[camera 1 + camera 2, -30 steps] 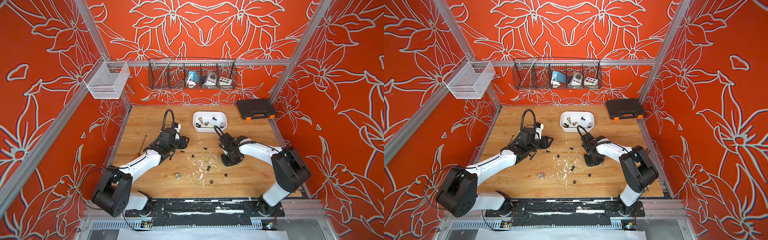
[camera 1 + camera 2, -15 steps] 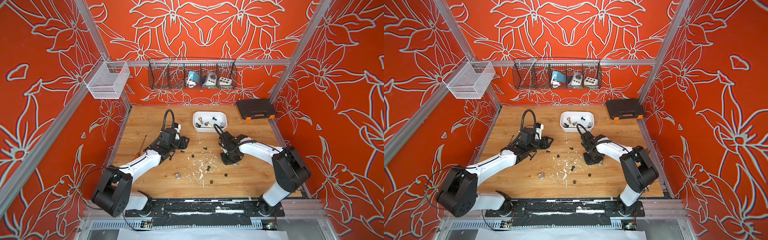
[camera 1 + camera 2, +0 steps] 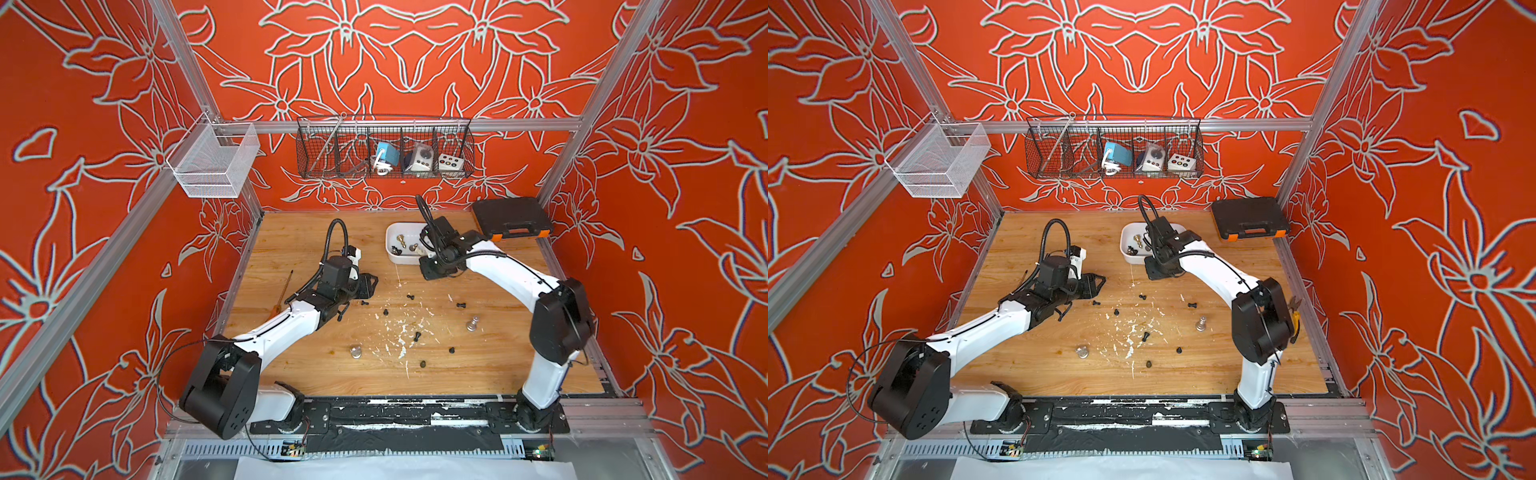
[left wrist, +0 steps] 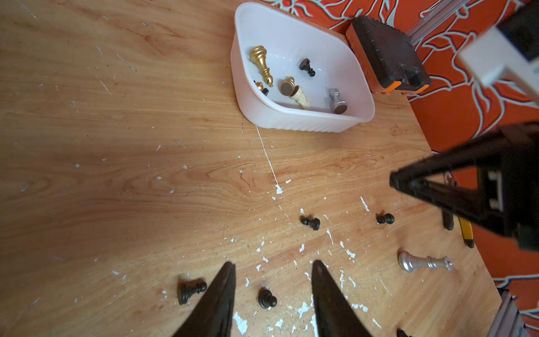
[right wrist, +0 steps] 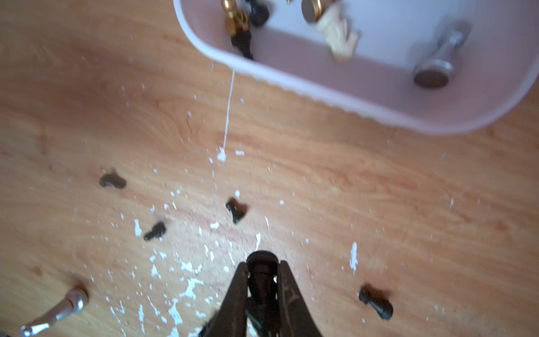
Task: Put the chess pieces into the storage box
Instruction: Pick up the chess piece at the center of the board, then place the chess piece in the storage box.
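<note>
The white storage box [image 3: 394,254] [image 3: 1128,257] [image 4: 294,125] [image 5: 353,96] sits at the back middle of the wooden table. In it lie a gold piece [image 4: 260,62], a cream piece [image 4: 300,96], a silver piece [image 4: 337,100] and a black one [image 4: 306,66]. My right gripper [image 3: 432,272] [image 3: 1156,272] [image 5: 262,264] hovers just in front of the box, shut on a small black chess piece [image 5: 262,261]. My left gripper [image 3: 368,286] [image 4: 274,264] stands part open well above the table, pointing toward a black pawn [image 4: 267,298]; another pawn [image 4: 189,290] lies just outside one finger. Several black pieces [image 3: 417,336] and two silver ones [image 3: 472,323] [image 3: 355,352] are scattered mid-table.
A black case with orange latches [image 3: 513,216] lies at the back right beside the box. A screwdriver [image 3: 286,291] lies by the left wall, yellow-handled pliers [image 3: 1295,311] by the right edge. Wire baskets [image 3: 384,147] [image 3: 212,162] hang on the walls. White flecks mark the table.
My right gripper has risen from the table's middle and moved back toward the box with the black piece in it, uncovering a silver piece. The left arm has not moved.
</note>
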`<state>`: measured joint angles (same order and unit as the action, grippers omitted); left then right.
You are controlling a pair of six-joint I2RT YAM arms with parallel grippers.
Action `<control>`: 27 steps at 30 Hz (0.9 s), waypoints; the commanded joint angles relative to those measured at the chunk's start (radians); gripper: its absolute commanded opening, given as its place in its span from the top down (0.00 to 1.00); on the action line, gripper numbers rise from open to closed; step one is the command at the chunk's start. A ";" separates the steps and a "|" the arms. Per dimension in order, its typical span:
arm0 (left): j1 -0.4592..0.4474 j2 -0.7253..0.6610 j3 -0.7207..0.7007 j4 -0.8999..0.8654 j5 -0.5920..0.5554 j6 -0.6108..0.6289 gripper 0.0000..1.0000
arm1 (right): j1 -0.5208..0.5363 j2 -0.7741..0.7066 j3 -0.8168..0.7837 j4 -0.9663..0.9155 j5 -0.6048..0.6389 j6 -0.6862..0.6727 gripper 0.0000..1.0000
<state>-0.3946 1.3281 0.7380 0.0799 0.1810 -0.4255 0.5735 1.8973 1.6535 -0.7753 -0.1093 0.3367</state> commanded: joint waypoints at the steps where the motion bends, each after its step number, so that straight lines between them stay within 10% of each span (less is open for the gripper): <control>1: -0.007 -0.033 0.012 -0.027 -0.003 0.016 0.56 | -0.015 0.114 0.160 -0.022 -0.011 -0.043 0.85; 9: -0.007 -0.060 -0.007 -0.042 -0.008 0.023 0.56 | -0.071 0.369 0.454 -0.013 0.041 -0.020 0.85; 27: -0.007 -0.126 -0.066 -0.052 -0.018 -0.003 0.56 | -0.161 0.538 0.528 0.194 -0.044 0.047 0.83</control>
<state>-0.3985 1.2285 0.6857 0.0364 0.1768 -0.4210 0.4191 2.4123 2.1376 -0.6067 -0.1169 0.3634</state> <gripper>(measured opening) 0.438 0.182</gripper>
